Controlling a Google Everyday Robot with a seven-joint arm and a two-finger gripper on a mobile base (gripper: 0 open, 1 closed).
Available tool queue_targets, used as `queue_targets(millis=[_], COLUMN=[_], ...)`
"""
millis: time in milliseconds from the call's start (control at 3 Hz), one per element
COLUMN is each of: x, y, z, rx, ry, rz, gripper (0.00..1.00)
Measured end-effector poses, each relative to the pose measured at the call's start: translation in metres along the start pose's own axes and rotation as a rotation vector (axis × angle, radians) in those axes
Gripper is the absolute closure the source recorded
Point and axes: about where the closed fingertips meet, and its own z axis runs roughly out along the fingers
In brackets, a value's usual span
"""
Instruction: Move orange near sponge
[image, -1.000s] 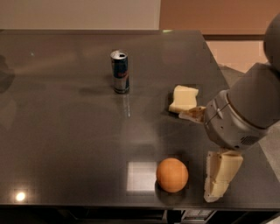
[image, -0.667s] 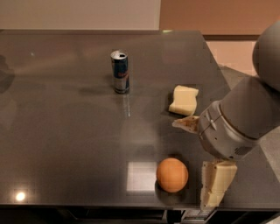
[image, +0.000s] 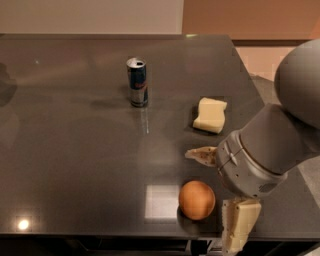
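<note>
The orange (image: 197, 200) sits on the dark table (image: 75, 150) near its front edge. The pale yellow sponge (image: 210, 115) lies further back and slightly right of it. My gripper (image: 217, 192) is open, just right of the orange. One finger (image: 201, 155) points left above and behind the orange. The other finger (image: 237, 225) hangs down to the orange's right at the table's front edge. The orange lies between and slightly left of the fingers, untouched as far as I can see.
An upright blue and silver can (image: 138, 82) stands at the table's middle back. The table's right edge runs just past the sponge, and its front edge lies just below the orange. My grey arm (image: 280, 140) fills the right side.
My gripper has moved down and left, closer to the orange. The orange, sponge and can have not moved.
</note>
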Motion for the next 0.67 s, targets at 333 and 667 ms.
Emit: queue_targets(millis=[333, 667], x=[-0.0031, -0.0046], y=[0.0033, 0.0037], z=[0.0048, 0.0071], rx=[-0.005, -0.009], ry=[-0.006, -0.01], rz=[-0.011, -0.017], gripper=[0.16, 0.41])
